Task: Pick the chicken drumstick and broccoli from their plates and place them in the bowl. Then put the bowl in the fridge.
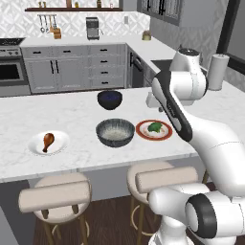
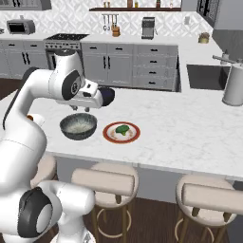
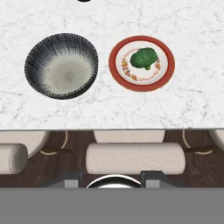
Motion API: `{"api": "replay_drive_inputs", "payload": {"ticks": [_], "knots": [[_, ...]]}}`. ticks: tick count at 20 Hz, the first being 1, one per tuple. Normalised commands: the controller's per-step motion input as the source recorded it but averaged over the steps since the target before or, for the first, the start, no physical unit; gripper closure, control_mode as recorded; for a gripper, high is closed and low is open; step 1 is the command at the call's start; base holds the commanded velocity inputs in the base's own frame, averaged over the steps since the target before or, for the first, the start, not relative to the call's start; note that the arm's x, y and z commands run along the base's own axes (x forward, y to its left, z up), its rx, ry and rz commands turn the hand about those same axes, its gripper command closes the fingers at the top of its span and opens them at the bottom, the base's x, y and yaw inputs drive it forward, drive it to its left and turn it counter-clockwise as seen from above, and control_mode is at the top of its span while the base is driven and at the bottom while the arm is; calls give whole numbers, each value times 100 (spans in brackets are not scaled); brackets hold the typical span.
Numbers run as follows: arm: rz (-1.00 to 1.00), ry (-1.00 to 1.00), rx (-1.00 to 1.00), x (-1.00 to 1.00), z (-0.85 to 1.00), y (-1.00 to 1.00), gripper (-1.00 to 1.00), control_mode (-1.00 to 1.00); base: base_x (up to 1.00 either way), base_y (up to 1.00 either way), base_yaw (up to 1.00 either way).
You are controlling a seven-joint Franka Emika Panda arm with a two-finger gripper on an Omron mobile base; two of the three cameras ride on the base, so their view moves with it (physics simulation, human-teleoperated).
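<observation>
On the marble island counter the ribbed dark-grey bowl (image 1: 115, 139) (image 2: 78, 133) (image 3: 61, 65) stands empty. Right of it, the broccoli (image 1: 154, 127) (image 2: 123, 129) (image 3: 144, 57) lies on the red-rimmed plate (image 1: 139, 130) (image 2: 108, 135) (image 3: 116, 65). Left of the bowl, the chicken drumstick (image 1: 48, 140) rests on the plain white plate (image 1: 34, 147). My gripper (image 1: 152, 101) (image 2: 83, 108) (image 3: 111, 177) hangs open and empty well above the counter, over its near edge, looking down on bowl and broccoli. The fridge is out of view.
A smaller glossy navy bowl (image 1: 109, 99) (image 2: 108, 95) sits behind the grey bowl. Padded stools (image 1: 55, 194) (image 2: 107, 180) (image 3: 133, 157) line the island's near side. A tall white canister (image 1: 217, 72) (image 2: 233, 85) stands at the right by the sink (image 2: 204, 76).
</observation>
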Motion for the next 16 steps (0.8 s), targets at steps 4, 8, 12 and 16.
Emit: {"api": "replay_drive_inputs", "payload": {"ticks": [4, 8, 12, 16], "knots": [[0, 0, 0, 0, 0, 0, -100, 100, 0, 0, 0], [0, 0, 0, 0, 0, 0, -100, 100, 9, 12, 0], [0, 0, 0, 0, 0, 0, -100, 100, 18, 61, -1], [0, 0, 0, 0, 0, 0, -100, 100, 5, 69, 0]]}}
